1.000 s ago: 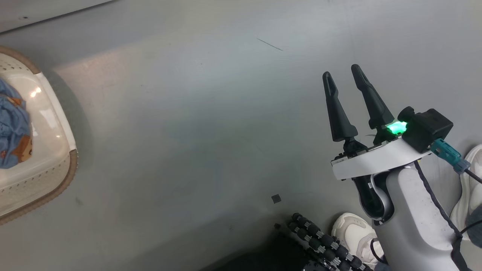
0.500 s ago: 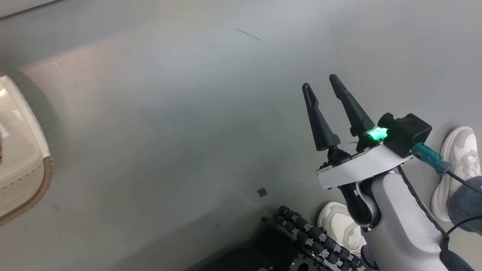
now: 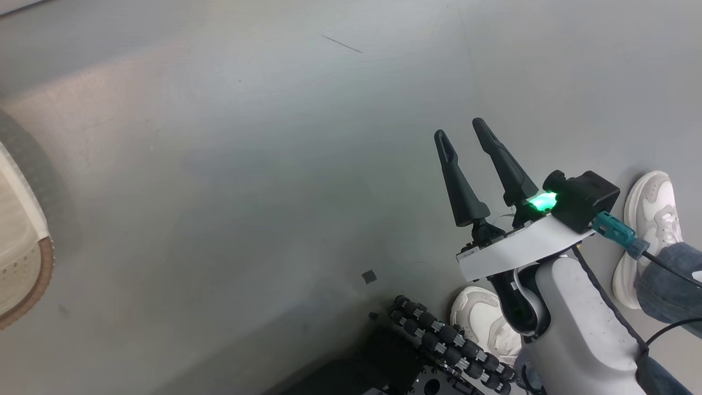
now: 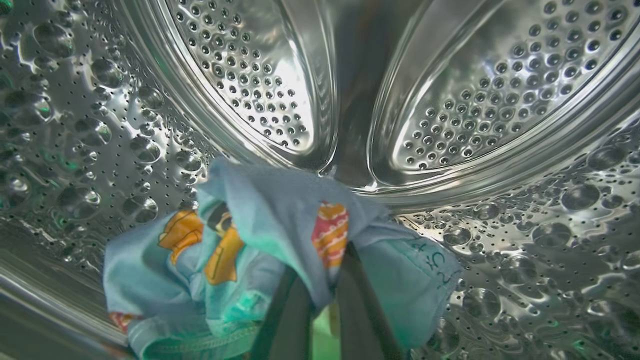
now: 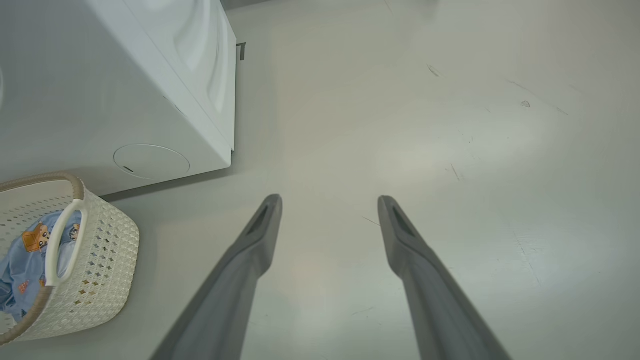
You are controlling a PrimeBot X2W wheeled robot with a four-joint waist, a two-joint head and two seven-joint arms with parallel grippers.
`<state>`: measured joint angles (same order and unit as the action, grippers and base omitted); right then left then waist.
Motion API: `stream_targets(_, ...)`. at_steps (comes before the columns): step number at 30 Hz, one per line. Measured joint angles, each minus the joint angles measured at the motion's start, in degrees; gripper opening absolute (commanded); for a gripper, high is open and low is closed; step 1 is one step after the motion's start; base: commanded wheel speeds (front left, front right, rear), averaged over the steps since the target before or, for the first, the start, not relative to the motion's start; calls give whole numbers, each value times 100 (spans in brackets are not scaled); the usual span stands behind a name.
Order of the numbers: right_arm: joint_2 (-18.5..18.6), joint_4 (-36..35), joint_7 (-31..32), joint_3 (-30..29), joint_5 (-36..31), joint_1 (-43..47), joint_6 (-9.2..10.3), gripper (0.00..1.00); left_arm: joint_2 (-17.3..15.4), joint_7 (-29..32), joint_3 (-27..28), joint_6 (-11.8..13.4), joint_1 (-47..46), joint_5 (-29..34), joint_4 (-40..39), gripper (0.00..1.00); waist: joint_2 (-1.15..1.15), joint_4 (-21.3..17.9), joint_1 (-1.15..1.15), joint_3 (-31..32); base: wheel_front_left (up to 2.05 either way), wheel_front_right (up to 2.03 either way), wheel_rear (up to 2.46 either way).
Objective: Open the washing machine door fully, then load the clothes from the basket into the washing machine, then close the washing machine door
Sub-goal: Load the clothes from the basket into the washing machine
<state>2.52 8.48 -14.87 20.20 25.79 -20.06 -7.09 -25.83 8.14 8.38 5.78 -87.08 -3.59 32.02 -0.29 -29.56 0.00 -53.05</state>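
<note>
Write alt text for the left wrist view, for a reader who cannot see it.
The left gripper is shut on a light-blue garment printed with orange cartoon figures, inside the shiny perforated steel drum. The cloth bunches around the two dark fingers.

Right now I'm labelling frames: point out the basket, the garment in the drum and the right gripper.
basket (image 5: 100, 260), right wrist view, perforated side wall.
garment (image 4: 270, 200), left wrist view, blue upper fold.
right gripper (image 3: 458, 128), head view, midway between fingertips.
</note>
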Motion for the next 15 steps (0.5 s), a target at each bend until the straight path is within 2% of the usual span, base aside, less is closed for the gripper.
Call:
stream_targets(11,-4,2,0,-49,13,-20,0,100,-46,96,69,53,-183,122,302,100,0,23,0,24,0,0,0)
stream_targets(15,-10,9,0,-168,12,-23,0,100,46,41,101,68,-218,116,374,100,0,75,0,34,0,0,0)
